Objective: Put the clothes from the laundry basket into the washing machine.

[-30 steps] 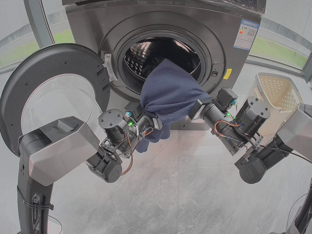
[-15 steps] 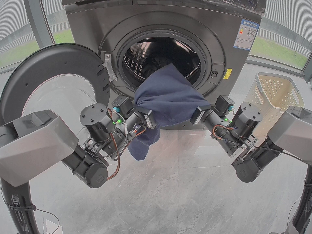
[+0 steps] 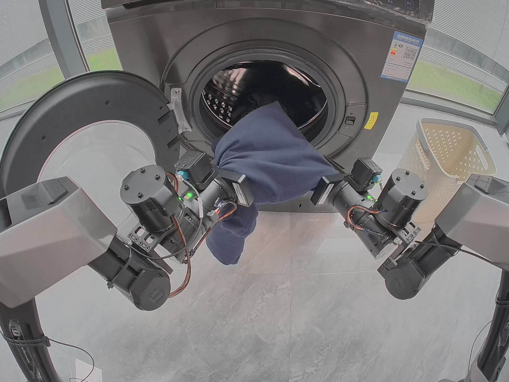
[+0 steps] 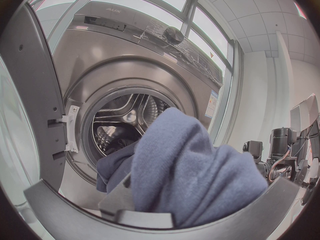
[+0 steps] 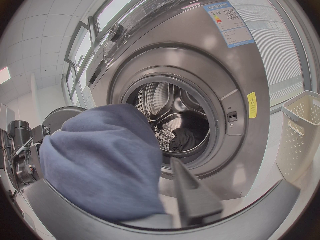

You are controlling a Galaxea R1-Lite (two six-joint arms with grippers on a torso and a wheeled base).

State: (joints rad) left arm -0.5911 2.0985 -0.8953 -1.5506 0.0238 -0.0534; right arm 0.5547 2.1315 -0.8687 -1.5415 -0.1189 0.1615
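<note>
Navy-blue fabric, a soft bunched garment (image 3: 270, 155), hangs stretched between the two arms directly in front of the round opening (image 3: 260, 88) of the dark grey front-loading washing machine (image 3: 265, 33). Its upper fold reaches just over the lower lip of the opening, while a loose end droops below the left arm toward the pale marbled tile floor (image 3: 291, 303) without touching it.

The left end effector (image 3: 245, 188) is clamped on the garment's left side, with cloth bulging out of it in the left wrist view. The right end effector (image 3: 319, 188) sits against the garment's right edge; the cloth hides so much of it that whether it is closed or apart cannot be told.

Inside the shiny steel drum, a black piece of clothing (image 5: 186, 139) lies at the bottom. The machine's round grey door with its clear window (image 3: 79, 112) stands swung fully open on the robot's left. A cream perforated plastic laundry basket (image 3: 450, 155) stands on the floor to the right of the machine, beside the right arm.
</note>
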